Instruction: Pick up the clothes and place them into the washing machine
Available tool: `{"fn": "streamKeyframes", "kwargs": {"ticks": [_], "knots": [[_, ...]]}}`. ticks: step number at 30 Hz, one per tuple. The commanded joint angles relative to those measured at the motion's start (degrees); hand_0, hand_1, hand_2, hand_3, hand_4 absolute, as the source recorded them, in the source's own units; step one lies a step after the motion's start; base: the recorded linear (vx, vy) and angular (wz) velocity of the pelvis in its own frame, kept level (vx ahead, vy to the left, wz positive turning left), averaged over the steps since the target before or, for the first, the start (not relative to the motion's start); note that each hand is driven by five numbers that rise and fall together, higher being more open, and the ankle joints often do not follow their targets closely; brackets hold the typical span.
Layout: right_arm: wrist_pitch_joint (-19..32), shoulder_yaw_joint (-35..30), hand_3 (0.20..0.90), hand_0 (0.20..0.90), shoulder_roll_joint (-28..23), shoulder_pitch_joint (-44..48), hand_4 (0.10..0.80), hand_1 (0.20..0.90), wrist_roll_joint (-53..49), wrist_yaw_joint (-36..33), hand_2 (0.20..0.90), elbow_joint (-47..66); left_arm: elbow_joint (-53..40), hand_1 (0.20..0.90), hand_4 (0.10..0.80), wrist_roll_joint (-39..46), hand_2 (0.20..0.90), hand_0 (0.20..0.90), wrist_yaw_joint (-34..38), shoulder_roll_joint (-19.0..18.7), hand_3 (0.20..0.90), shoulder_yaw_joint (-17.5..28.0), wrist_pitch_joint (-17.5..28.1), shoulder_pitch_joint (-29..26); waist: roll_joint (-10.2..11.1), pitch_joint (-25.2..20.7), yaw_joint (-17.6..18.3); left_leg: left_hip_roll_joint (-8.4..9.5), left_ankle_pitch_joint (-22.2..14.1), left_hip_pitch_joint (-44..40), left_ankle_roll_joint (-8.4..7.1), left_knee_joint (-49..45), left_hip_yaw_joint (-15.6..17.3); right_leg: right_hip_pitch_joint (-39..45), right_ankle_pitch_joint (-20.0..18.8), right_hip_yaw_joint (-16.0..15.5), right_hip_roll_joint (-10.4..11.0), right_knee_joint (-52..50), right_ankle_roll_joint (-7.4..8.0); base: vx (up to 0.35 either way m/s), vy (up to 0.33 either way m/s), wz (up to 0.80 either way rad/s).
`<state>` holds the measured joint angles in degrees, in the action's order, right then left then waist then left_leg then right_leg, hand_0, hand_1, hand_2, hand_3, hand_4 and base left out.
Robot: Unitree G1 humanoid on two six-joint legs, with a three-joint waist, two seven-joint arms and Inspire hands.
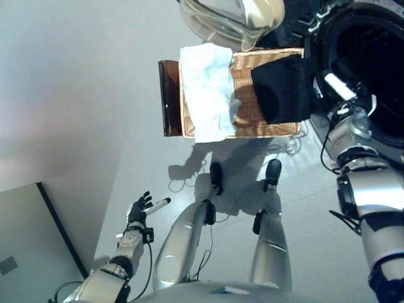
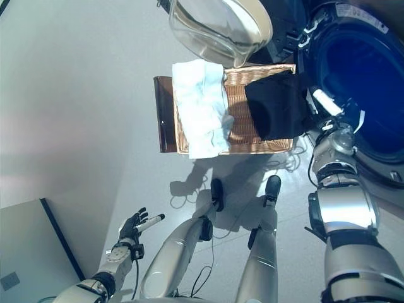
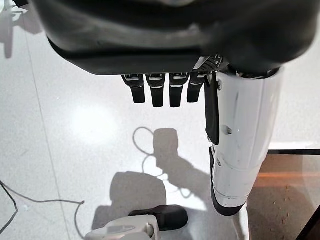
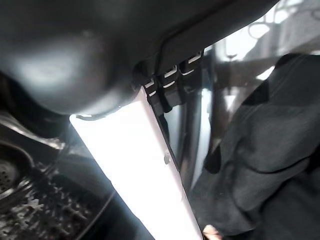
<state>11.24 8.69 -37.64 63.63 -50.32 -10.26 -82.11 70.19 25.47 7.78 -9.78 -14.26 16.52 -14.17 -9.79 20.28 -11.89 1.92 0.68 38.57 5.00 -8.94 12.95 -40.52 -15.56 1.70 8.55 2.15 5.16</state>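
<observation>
Left hand (image 1: 137,211), farther from my head camera than the right hand: it hangs low at my left side over bare floor (image 1: 76,95), fingers straight and spread, white-covered thumb (image 1: 159,203) standing out. It holds nothing and touches nothing. In its wrist view the fingers (image 3: 157,92) point down in a relaxed row, with only floor past them.

Right hand (image 1: 344,95): raised at the rim of the washer (image 1: 372,38), between the drum opening and the basket (image 1: 243,95). Its white-covered thumb (image 1: 339,86) shows against the dark opening. In its wrist view the fingers (image 4: 167,92) are only partly seen behind the thumb, with the dark cloth (image 4: 265,150) just past them; they are open, but I cannot tell whether they touch the cloth.

Basket: wicker, raised on a stand just in front of the washer, with a brown panel (image 1: 169,98) along its left side.

White cloth (image 1: 208,91): draped over the basket's left part, one end hanging over the near rim.

Dark cloth: lying over the basket's right part, its right edge close beside the right hand.

Washer door (image 1: 230,19): swung open, its glass bowl above the basket's far edge.

Grey board (image 1: 31,246): flat on the floor at my lower left, apart from the left hand.
</observation>
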Motion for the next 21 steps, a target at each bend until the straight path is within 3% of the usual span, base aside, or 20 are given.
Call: {"fn": "streamKeyframes", "kwargs": {"ticks": [1, 8, 9, 11, 12, 21], "knots": [[4.15, 1.79, 0.9, 0.9, -5.97, 5.96, 0.8, 0.9, -2.26, -0.55, 0.9, 1.81, 0.79, 0.9, 0.8, 2.15, 0.9, 0.9, 1.18, -3.29, 0.9, -1.88, 0.4, 3.08, -4.44, -1.58, -1.32, -1.92, 6.64, -6.56, -7.68, 13.94, -3.98, 2.27, 4.06, -0.92, -2.65, -3.65, 1.3, 0.0, 0.0, 0.0], [3.25, 2.48, 0.9, 0.9, -7.73, 7.19, 0.8, 0.9, -1.35, -0.29, 0.9, 0.29, 0.91, 0.9, 0.8, 1.61, 0.9, 0.9, 1.22, -3.79, 0.9, -1.4, 0.25, 2.79, -4.43, -1.97, -1.56, -1.81, 6.58, -6.47, -7.68, 13.94, -4.21, 2.19, 4.21, -0.95, -2.57, -3.41, 1.39, 0.005, 0.0, 0.0], [3.21, 2.59, 0.62, 0.62, -7.94, 7.32, 0.6, 0.62, -0.97, -0.37, 0.62, 0.08, 0.97, 0.9, 0.8, 1.63, 0.9, 0.9, 1.21, -3.83, 0.9, -1.23, 0.23, 2.82, -4.59, -1.91, -1.64, -1.86, 6.24, -6.72, -7.69, 13.94, -4.23, 2.42, 4.55, -1.02, -2.59, -3.47, 1.43, 0.0, 0.0, 0.0], [3.19, 2.57, 0.247, 0.247, -8.05, 7.47, 0.333, 0.247, -0.85, -0.51, 0.247, -0.07, 1.06, 0.9, 0.8, 1.61, 0.9, 0.9, 1.23, -3.88, 0.9, -1.03, 0.22, 2.91, -4.58, -1.9, -1.56, -1.86, 6.61, -6.35, -7.64, 13.94, -4.18, 2.05, 4.17, -1.02, -2.63, -3.38, 1.37, 0.0, 0.0, 0.0], [3.29, 2.36, 0.2, 0.2, -8.08, 7.29, 0.3, 0.2, -1.04, -0.52, 0.2, -0.06, 1.09, 0.9, 0.8, 1.62, 0.9, 0.9, 1.28, -3.91, 0.9, -0.95, 0.24, 3.05, -4.68, -1.88, -1.56, -1.9, 6.24, -6.63, -7.65, 13.94, -4.22, 2.3, 4.51, -1.04, -2.75, -3.47, 1.4, 0.0, 0.0, 0.0], [5.51, -2.02, 0.2, 0.2, -8.07, 7.02, 0.3, 0.2, -6.8, -2.27, 0.2, -0.59, 1.37, 0.9, 0.8, 1.43, 0.9, 0.9, 1.85, -3.88, 0.9, -0.87, 0.21, 2.92, -4.7, -2.39, -1.39, -1.83, 6.2, -6.46, -7.63, 13.94, -4.04, 2.12, 4.35, -0.9, -2.81, -3.29, 1.36, 0.004, 0.001, 0.0]]}}
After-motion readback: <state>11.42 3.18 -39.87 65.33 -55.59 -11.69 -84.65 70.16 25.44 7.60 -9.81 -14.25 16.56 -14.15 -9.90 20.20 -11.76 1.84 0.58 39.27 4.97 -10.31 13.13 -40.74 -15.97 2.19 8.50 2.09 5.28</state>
